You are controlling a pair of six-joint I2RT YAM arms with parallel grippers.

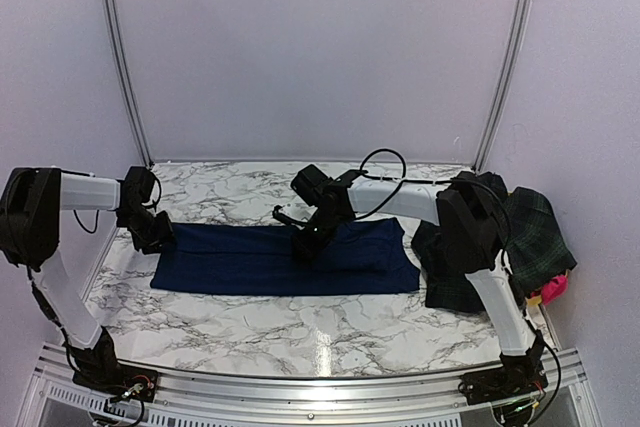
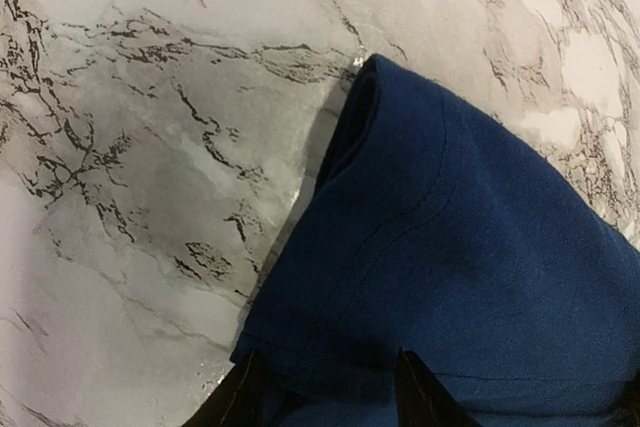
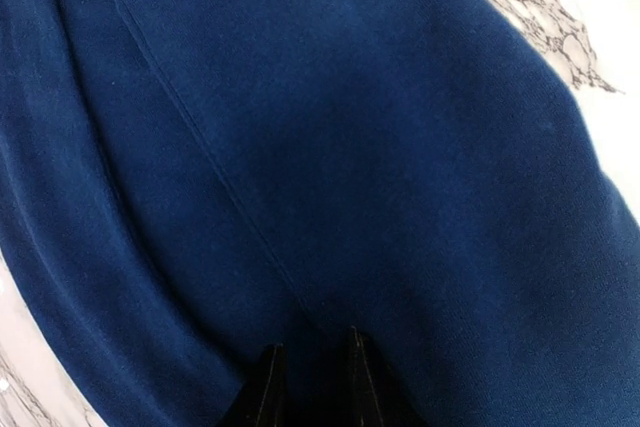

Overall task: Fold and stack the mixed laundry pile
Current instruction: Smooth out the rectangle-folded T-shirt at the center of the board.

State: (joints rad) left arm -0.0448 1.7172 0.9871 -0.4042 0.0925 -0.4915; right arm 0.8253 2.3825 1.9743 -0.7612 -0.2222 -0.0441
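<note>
A plain navy-blue cloth (image 1: 285,259) lies spread in a long strip across the marble table (image 1: 300,332). My left gripper (image 1: 152,234) is at its left end. In the left wrist view its fingers (image 2: 238,399) stand partly apart with the cloth (image 2: 450,247) loose between them, and the cloth's edge is raised off the table. My right gripper (image 1: 305,243) is over the cloth's middle. Its fingers (image 3: 266,387) stand close together, over the cloth (image 3: 330,147) near a seam. A green-and-navy plaid garment (image 1: 535,237) and a small pink piece (image 1: 553,289) lie at the right. No red-and-black piece shows.
The plaid garment and other dark cloth (image 1: 445,267) are heaped behind the right arm (image 1: 478,247) near the table's right edge. White walls close the back and sides. Bare marble shows in front of and behind the navy cloth.
</note>
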